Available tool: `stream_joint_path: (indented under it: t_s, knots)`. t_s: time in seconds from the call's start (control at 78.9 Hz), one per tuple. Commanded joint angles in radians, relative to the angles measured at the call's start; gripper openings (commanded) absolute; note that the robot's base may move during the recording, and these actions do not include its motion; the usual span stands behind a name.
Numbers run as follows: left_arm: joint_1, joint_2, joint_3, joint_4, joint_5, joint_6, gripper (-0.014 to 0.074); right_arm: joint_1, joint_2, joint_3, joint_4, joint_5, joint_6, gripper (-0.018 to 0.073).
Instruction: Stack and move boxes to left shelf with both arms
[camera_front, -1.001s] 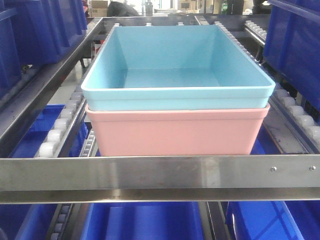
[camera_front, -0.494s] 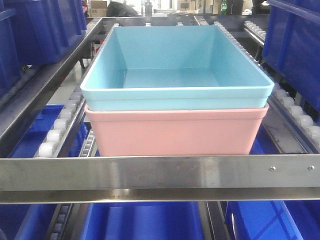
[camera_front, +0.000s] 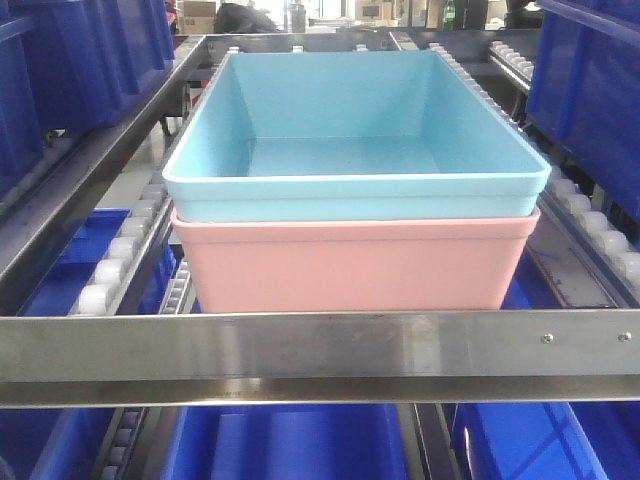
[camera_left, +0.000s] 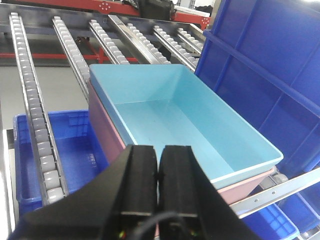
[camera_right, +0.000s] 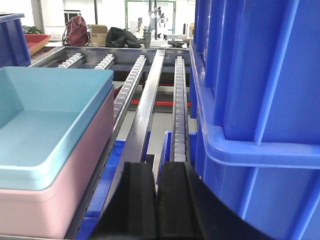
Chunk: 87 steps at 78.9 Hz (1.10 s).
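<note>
Dark blue ribbed crates (camera_front: 85, 55) stand at the rack's far left and right (camera_front: 590, 85) edges, with more blue crates (camera_front: 290, 440) on the level below. Beyond the back edge sit what looks like a maroon bag (camera_right: 76, 31) and a cardboard box (camera_right: 98, 35).

Front view: level and close, facing straight over the shelf's front bar (camera_front: 320, 345) at the stacked blue bin (camera_front: 355, 135). Left wrist view: high, angled down from the stack's left. Right wrist view: low, looking along the rollers (camera_right: 178, 105) from its right. Shared everywhere: that stack.
</note>
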Motion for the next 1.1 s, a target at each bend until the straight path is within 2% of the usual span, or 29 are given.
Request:
stream_joint_path:
  t_s: [0.0, 0.507, 0.532, 0.57, 0.621, 0.659, 0.697, 0.722, 0.747, 0.811, 0.887, 1.039, 1.09]
  knots:
    - [-0.009, 0.004, -0.031, 0.005, -0.087, 0.000, -0.0001, -0.007, -0.020, -0.023, 0.001, -0.090, -0.010, 0.0049]
    - [0.002, 0.001, -0.015, -0.003, -0.103, 0.000, -0.0001, -0.007, -0.020, -0.023, 0.001, -0.090, -0.010, 0.0049]
    - [0.023, -0.008, -0.006, -0.040, -0.091, 0.009, -0.0001, -0.007, -0.020, -0.023, 0.001, -0.090, -0.010, 0.0049]
    - [0.059, -0.022, 0.009, -0.109, -0.094, 0.083, -0.0001, -0.007, -0.020, -0.023, 0.001, -0.090, -0.010, 0.0049]
    - [0.118, -0.055, 0.044, -0.207, -0.158, 0.251, -0.0001, -0.007, -0.020, -0.023, 0.001, -0.090, -0.010, 0.0049]
    - [0.175, -0.082, 0.083, -0.310, -0.217, 0.362, -0.0001, -0.007, -0.020, -0.023, 0.001, -0.090, -0.010, 0.0049]
    - [0.225, -0.117, 0.121, -0.391, -0.279, 0.461, -0.0001, -0.007, -0.020, -0.023, 0.001, -0.090, -0.010, 0.0049]
    - [0.266, -0.137, 0.146, -0.429, -0.299, 0.499, -0.0001, -0.007, -0.020, -0.023, 0.001, -0.090, -0.010, 0.0049]
    - [0.298, -0.159, 0.174, -0.451, -0.302, 0.509, -0.0001, -0.007, -0.020, -0.023, 0.001, -0.090, -0.010, 0.0049]
    - [0.379, -0.221, 0.227, -0.451, -0.281, 0.509, -0.0001, -0.007, -0.020, -0.023, 0.001, -0.090, -0.010, 0.0049]
    - [0.436, -0.294, 0.286, -0.449, -0.250, 0.509, -0.0001, -0.007, -0.020, -0.023, 0.001, -0.090, -0.010, 0.0049]
    - [0.489, -0.438, 0.376, -0.439, -0.177, 0.449, -0.0001, -0.007, -0.020, -0.023, 0.001, -0.090, -0.010, 0.0049]
    - [0.494, -0.474, 0.416, -0.412, -0.174, 0.410, -0.0001, -0.007, -0.020, -0.023, 0.001, -0.090, -0.010, 0.0049]
